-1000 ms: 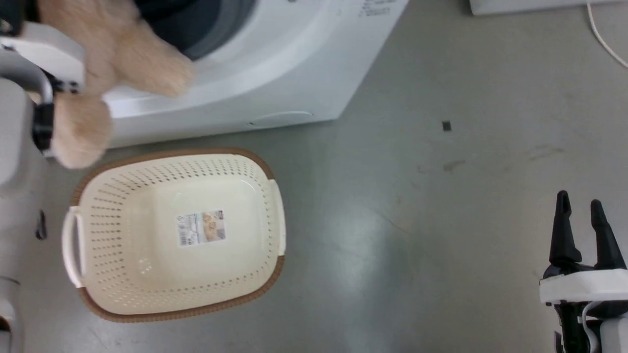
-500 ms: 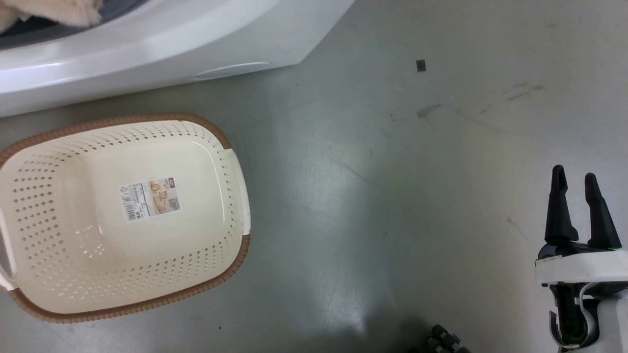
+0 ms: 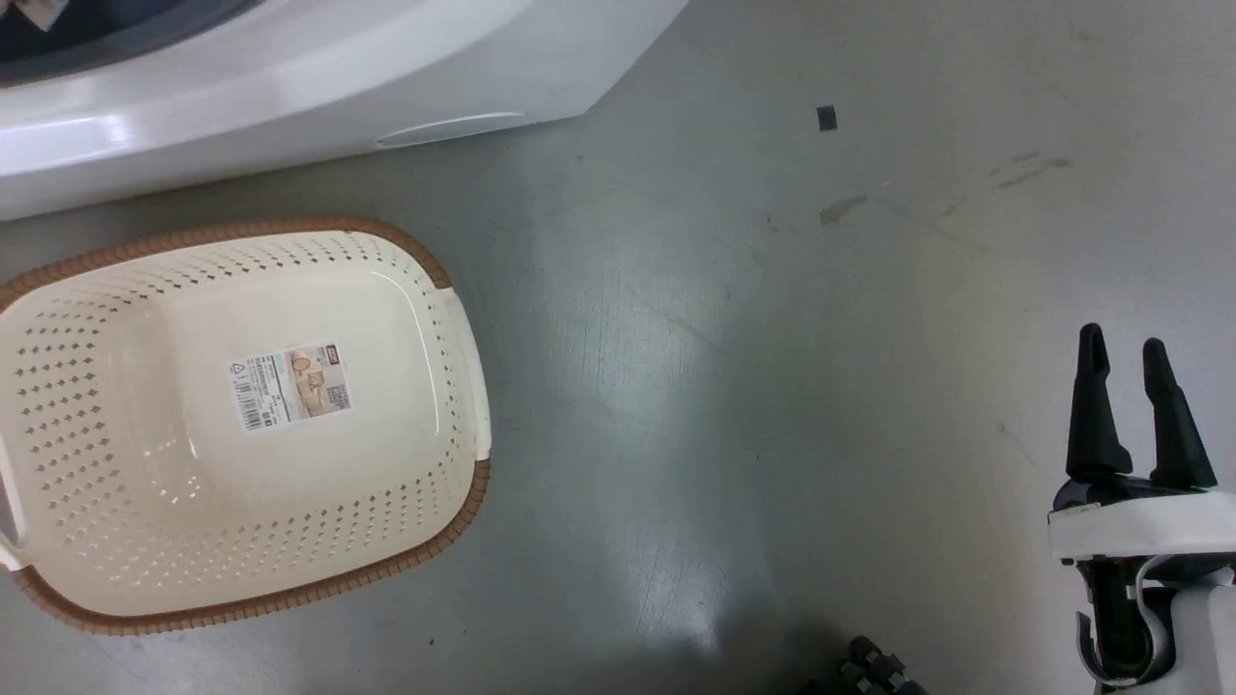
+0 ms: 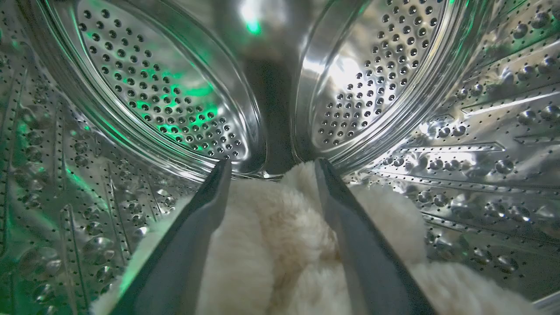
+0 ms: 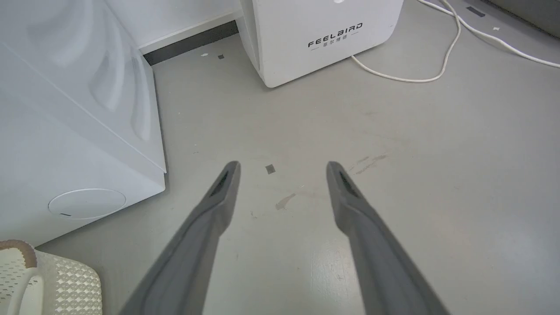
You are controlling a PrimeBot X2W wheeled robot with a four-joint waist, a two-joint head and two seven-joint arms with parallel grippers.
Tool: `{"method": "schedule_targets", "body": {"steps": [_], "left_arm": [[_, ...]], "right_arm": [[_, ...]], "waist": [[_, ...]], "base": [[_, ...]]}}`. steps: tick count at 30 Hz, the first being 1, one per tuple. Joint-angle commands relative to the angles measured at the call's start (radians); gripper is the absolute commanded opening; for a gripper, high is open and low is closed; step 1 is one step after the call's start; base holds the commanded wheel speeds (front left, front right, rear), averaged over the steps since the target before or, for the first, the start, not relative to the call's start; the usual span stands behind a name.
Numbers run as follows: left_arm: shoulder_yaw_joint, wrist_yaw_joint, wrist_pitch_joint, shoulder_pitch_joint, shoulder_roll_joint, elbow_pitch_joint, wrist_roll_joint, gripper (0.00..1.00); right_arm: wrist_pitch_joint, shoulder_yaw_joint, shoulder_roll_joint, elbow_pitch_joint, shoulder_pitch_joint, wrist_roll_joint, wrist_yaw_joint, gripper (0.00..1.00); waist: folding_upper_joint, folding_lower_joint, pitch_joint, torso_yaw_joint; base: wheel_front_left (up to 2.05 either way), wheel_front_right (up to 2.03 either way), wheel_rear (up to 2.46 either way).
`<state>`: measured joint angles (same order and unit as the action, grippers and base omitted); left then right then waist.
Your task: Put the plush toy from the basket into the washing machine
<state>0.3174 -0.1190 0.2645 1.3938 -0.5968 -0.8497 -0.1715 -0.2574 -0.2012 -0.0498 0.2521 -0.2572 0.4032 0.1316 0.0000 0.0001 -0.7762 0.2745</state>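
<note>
A: Inside the steel drum [image 4: 459, 175] of the washing machine [image 3: 290, 97], what is lying there?

B: The plush toy [image 4: 280, 227] is lying low in the drum, bulging up between the fingers of the left gripper [image 4: 271, 165], which are standing spread wide.

A: And the right gripper [image 3: 1120, 347]?

B: It is hovering over the grey floor [image 3: 724, 338], fingers parted, gripping nothing. The basket [image 3: 232, 232] is sitting just before the machine, its label sticker [image 3: 290, 386] showing.

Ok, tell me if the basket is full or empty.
Empty. The basket has a bare floor with nothing on it but its sticker; the toy lies in the drum, between the fingers of the left gripper.
</note>
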Motion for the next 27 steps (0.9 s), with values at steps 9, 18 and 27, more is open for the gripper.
{"method": "schedule_targets", "body": {"steps": [9,18,27], "left_arm": [[-0.024,0.020,-0.003,-0.131,0.046,0.008,-0.047,1.00],[-0.065,0.046,-0.003,-0.241,0.059,0.046,-0.068,1.00],[-0.107,0.045,-0.003,-0.397,0.117,0.109,-0.072,1.00]], "right_arm": [[-0.004,0.001,0.000,0.012,0.007,-0.028,-0.001,1.00],[-0.004,0.009,0.000,0.048,0.039,-0.055,-0.001,1.00],[-0.004,-0.004,0.000,0.071,0.084,-0.077,-0.001,1.00]], "waist": [[0.0000,-0.0001,0.097,-0.048],[0.0000,-0.0001,0.198,-0.070],[0.0000,-0.0001,0.296,-0.101]], "base": [[0.00,0.00,0.00],[0.00,0.00,0.00],[0.00,0.00,0.00]]}}
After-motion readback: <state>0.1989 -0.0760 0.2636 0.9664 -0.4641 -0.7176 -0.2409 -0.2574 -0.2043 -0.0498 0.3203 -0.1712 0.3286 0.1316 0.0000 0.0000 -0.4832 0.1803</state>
